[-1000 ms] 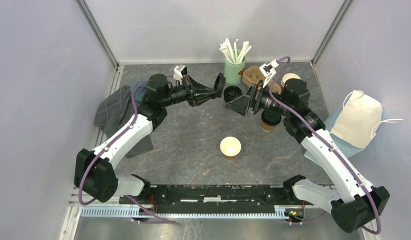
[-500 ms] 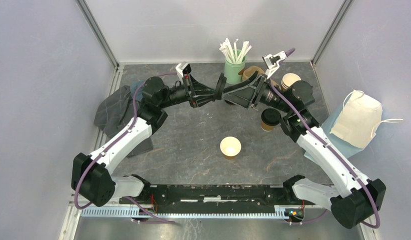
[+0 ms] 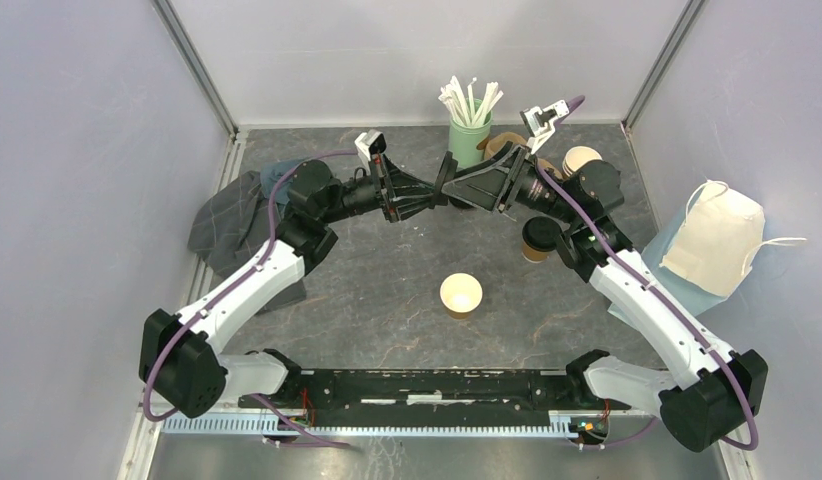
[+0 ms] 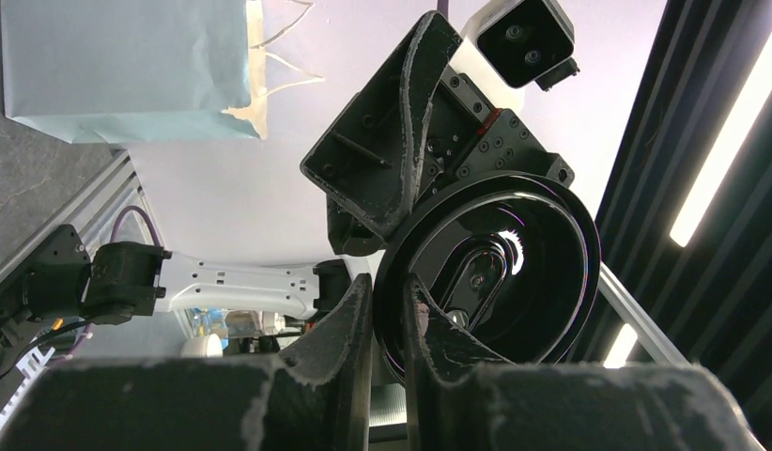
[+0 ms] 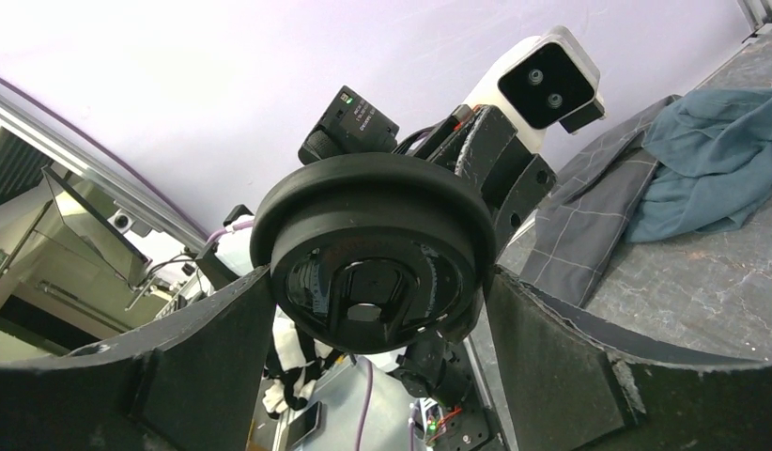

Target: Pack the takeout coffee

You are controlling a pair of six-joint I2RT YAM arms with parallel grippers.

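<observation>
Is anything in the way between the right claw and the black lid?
Nothing visible. The right gripper is open around the lid, which the left gripper pinches by its rim.

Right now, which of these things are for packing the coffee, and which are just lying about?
Job: lidded cup; black lid pinched by left gripper, right gripper flanking it; probably lidless cup and paper bag.
Lying about: green straw holder; grey cloth.

A glossy black lid (image 4: 514, 272), a mint-green holder (image 3: 468, 143), and a seemingly grey checked cloth (image 5: 589, 246).
</observation>
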